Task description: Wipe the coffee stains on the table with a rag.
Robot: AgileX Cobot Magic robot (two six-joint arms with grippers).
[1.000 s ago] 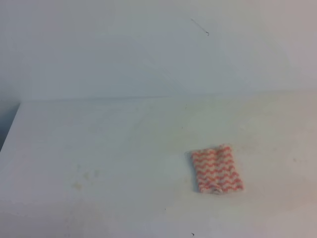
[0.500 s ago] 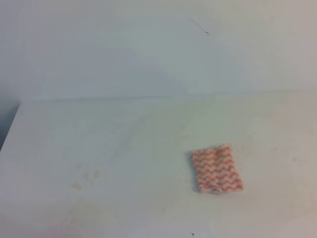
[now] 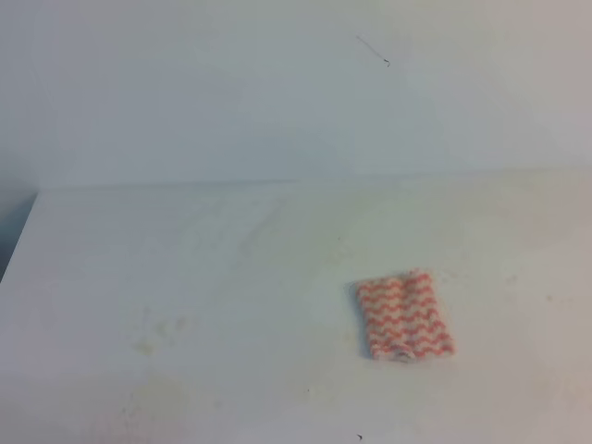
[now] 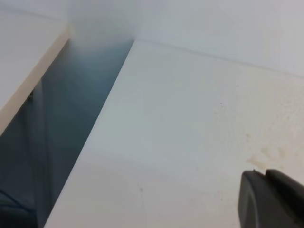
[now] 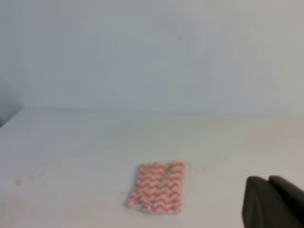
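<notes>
Change: nothing has shifted; rag lies where it was.
Right gripper: dark fingers together, empty, near the camera edge.
Left gripper: fingers together, empty.
Rag: white folded cloth with red-pink zigzag stripes, flat on white table, right of centre.
Coffee stain: no amber puddle visible; only faint yellowish smudges.
Advice: open the fingers, pinch a cloth edge, press flat.

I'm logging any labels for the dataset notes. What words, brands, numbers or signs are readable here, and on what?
None: no text is readable in any view.
The rag carries only red-pink zigzag stripes, no lettering.
The table shows only faint yellowish marks and dark specks.
</notes>
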